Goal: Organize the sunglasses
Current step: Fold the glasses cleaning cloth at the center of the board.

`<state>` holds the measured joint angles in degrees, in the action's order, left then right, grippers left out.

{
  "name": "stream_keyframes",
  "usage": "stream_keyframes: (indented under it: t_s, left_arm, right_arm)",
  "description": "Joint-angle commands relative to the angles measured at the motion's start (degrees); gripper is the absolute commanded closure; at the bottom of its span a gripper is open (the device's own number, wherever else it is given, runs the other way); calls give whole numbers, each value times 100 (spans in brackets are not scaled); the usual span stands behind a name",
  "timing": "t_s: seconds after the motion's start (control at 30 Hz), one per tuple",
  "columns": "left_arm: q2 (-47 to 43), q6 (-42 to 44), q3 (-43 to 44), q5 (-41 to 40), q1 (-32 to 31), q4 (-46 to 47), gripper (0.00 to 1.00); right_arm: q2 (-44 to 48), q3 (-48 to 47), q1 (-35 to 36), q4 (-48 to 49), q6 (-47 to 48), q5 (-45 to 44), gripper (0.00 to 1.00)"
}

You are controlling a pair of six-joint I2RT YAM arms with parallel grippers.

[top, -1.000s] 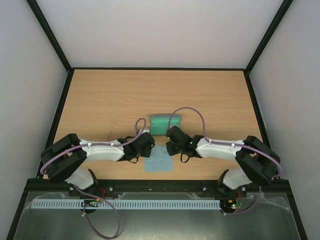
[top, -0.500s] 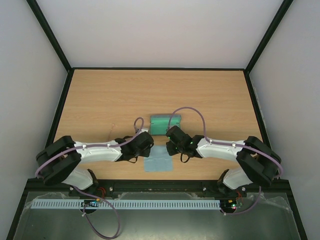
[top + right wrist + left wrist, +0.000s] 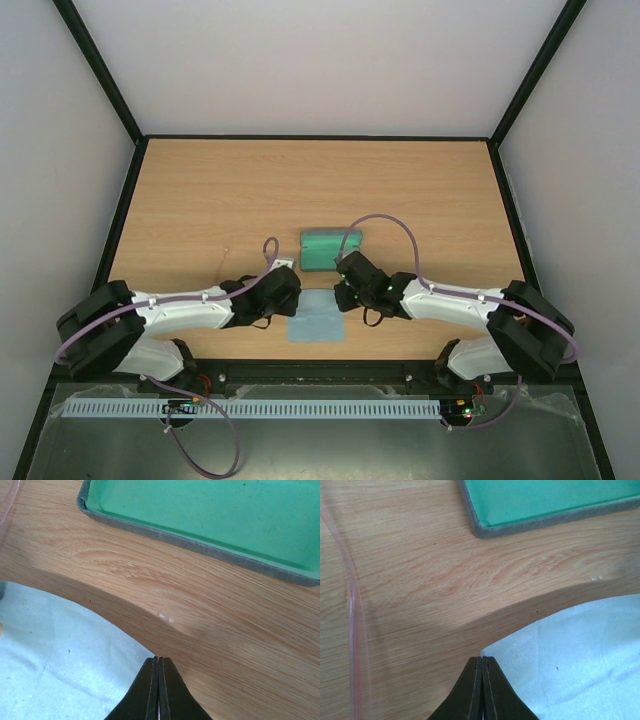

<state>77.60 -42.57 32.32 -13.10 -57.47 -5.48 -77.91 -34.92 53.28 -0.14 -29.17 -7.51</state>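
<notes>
Sunglasses (image 3: 357, 640): lying on the bench (image 3: 200, 190), left of the left pincer and well apart from the case. They don't show in the left wrist view, and from above they are barely a faint mark. Neither arm touches them.
Handling: likely very light and springy, with a thin frame that could bend or snap under a hard squeeze. The smooth plastic may slide on the wood, and the lenses would scratch or smear.
Where to hold: probably the bridge or the thicker frame corner by a hinge, taken gently. Avoid the lenses and the tip of a slim arm.
Case (image 3: 331, 248): open, green lining up, with nothing visible inside. It sits just beyond the cloth, with a strip of bare wood between them.
Cloth (image 3: 315, 318): a light blue square between the two wrists. Its far corners appear raised, with a shadow on the wood beneath them.
Left pincer (image 3: 481, 661): fingers pressed together, with the cloth's left far corner meeting the tips — it appears pinched.
Right pincer (image 3: 158, 661): also closed, with the cloth's right far corner at its tips.
Change from a second ago: both arms have sunk flatter and spread outward at the shoulders, and the wrists have eased slightly toward the near edge. The cloth has shifted a touch left — the case has stayed put.
</notes>
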Motion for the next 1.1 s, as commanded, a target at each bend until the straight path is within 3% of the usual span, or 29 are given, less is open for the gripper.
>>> stream_keyframes:
  t_s: [0.0, 1.07]
  left_arm:
    - [-167, 29, -131, 27, -82, 78, 98]
    - [-907, -571, -518, -304, -793, -225, 98]
  right_arm:
    - [154, 137, 40, -128, -84, 122, 99]
    - [698, 509, 699, -329, -608, -57, 99]
